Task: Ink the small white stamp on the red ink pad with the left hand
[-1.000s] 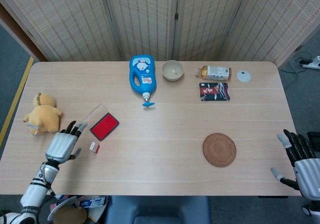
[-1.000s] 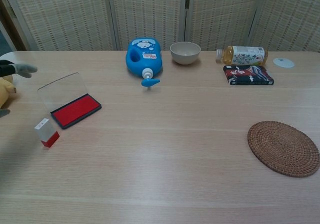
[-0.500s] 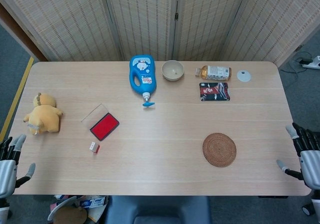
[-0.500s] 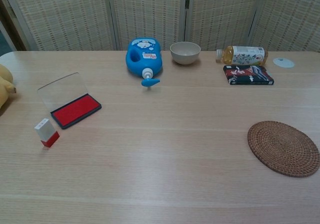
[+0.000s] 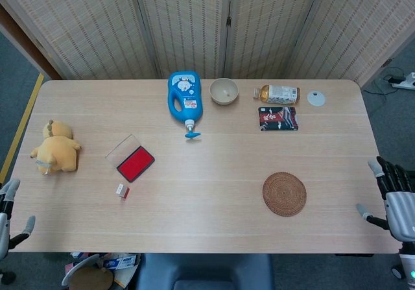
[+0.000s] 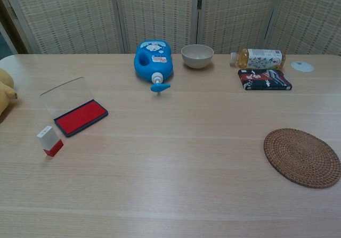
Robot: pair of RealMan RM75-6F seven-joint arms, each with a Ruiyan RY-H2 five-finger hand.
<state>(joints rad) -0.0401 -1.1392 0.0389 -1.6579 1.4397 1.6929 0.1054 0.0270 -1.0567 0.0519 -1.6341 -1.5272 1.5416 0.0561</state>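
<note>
We see the left hand (image 5: 5, 213) half cut off at the frame edge, fingers apart, empty. Right hand (image 5: 397, 202) likewise spread, beyond the desk (image 5: 214, 193). Stamp (image 5: 122, 190) stands beside the open ink pad (image 5: 135, 163). Bowl (image 5: 224, 91) interior: empty.

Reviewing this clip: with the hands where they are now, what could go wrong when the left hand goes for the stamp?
1. The small white stamp stands upright and narrow, so a sideways approach by the left hand, now off the table's edge, could topple it.
2. The red ink pad has its clear lid propped open right behind; a high or overshooting press may hit it.
</note>
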